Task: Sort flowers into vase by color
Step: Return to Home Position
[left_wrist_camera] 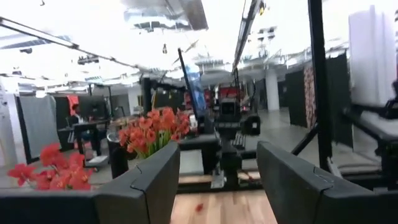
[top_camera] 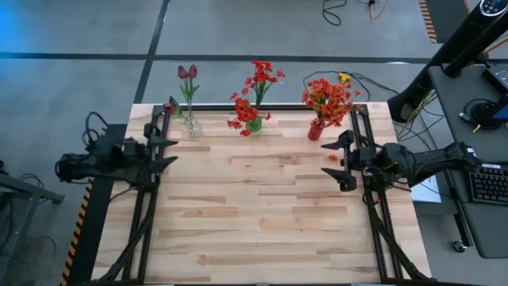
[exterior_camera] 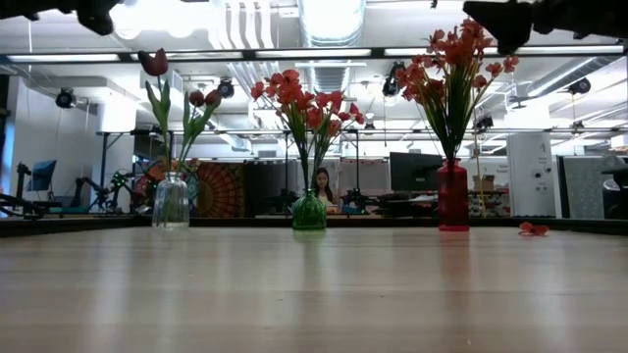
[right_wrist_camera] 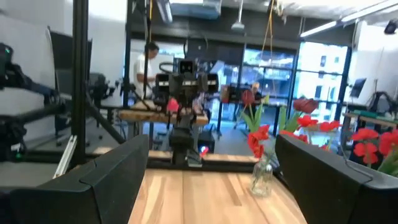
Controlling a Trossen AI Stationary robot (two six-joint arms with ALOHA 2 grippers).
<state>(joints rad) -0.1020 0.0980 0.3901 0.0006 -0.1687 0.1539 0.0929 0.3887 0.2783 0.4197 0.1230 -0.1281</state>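
Observation:
Three vases stand along the table's far edge. A clear glass vase [top_camera: 191, 125] at far left holds dark maroon tulips [top_camera: 187, 73]. A green vase [top_camera: 253, 124] in the middle holds bright red blooms [top_camera: 258, 79]. A red vase [top_camera: 316, 129] at far right holds orange blooms [top_camera: 327, 95]. My left gripper [top_camera: 171, 152] is open and empty at the table's left edge, raised above the table. My right gripper [top_camera: 341, 161] is open and empty at the right edge, also raised. In the low view the vases show as clear [exterior_camera: 171, 201], green [exterior_camera: 308, 210] and red [exterior_camera: 452, 195].
A small red petal [top_camera: 332, 157] lies on the table near my right gripper; it also shows in the low view [exterior_camera: 534, 228]. The wooden tabletop [top_camera: 262, 214] stretches bare toward the near edge. Black frame rails [top_camera: 143, 214] run along both sides. A person sits in the room beyond.

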